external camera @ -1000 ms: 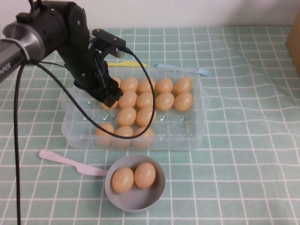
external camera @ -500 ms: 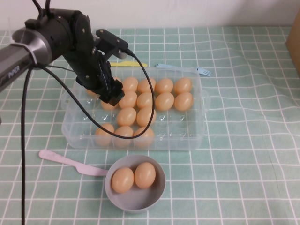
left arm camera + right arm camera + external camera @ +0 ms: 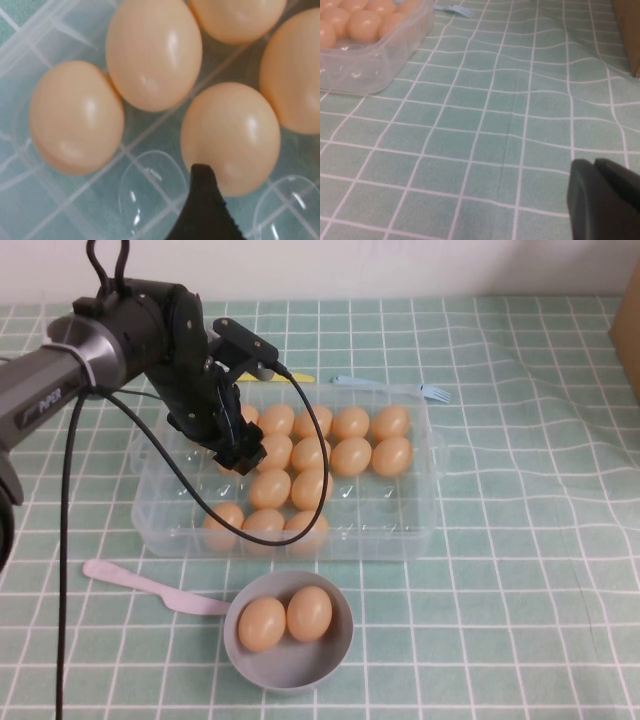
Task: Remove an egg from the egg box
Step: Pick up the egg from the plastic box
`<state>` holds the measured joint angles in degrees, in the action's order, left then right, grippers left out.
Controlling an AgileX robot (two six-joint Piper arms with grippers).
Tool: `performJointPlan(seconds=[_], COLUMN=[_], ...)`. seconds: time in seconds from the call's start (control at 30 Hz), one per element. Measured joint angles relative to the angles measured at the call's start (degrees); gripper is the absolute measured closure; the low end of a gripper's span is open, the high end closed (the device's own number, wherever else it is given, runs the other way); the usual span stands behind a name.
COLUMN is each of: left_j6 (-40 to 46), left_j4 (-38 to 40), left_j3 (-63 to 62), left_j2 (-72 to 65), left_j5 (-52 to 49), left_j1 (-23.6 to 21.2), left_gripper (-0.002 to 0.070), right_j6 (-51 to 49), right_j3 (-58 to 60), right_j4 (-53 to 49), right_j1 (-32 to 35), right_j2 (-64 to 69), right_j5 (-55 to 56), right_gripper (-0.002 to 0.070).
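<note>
The clear plastic egg box (image 3: 400,525) sits mid-table with several tan-orange eggs in its cells. My left gripper (image 3: 241,455) reaches down into the box's left part, among the eggs. In the left wrist view one black fingertip (image 3: 202,195) touches the side of an egg (image 3: 230,137). Four more eggs (image 3: 152,52) (image 3: 75,117) sit around it, and the other finger is out of that view. My right gripper (image 3: 605,200) is shut and empty, low over the tablecloth to the right of the box (image 3: 365,65). It is out of the high view.
A grey bowl (image 3: 290,668) holding two eggs stands in front of the box. A pink plastic knife (image 3: 140,583) lies to its left. A yellow utensil (image 3: 285,377) and a blue fork (image 3: 400,387) lie behind the box. A cardboard box (image 3: 630,330) is at the far right.
My left arm has dropped lower and its gripper has sunk a little deeper among the left-hand eggs. The eggs and the bowl have not moved.
</note>
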<state>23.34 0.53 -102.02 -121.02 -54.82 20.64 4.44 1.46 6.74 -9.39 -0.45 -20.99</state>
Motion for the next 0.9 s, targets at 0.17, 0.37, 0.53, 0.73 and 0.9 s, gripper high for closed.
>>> performJointPlan(seconds=[0.17, 0.37, 0.53, 0.73, 0.9], left_j6=[0.00, 0.00, 0.00, 0.00, -0.13], left_j4=[-0.53, -1.09, -1.21, -1.21, -1.21], left_j3=[0.00, 0.00, 0.00, 0.00, 0.00], left_j2=[-1.20, -2.17, -2.80, -2.80, -2.84], left_j5=[1.20, 2.24, 4.44, 5.43, 5.65], left_j1=[0.00, 0.00, 0.00, 0.00, 0.00], left_gripper=[0.0237, 0.0235, 0.0235, 0.0235, 0.0270], right_j6=[0.00, 0.00, 0.00, 0.00, 0.00], right_j3=[0.00, 0.00, 0.00, 0.00, 0.00], right_j4=[0.00, 0.00, 0.00, 0.00, 0.00], right_j1=[0.00, 0.00, 0.00, 0.00, 0.00], right_j2=[0.00, 0.00, 0.00, 0.00, 0.00], right_j5=[0.00, 0.00, 0.00, 0.00, 0.00], right_gripper=[0.0694, 0.0694, 0.0694, 0.0694, 0.0694])
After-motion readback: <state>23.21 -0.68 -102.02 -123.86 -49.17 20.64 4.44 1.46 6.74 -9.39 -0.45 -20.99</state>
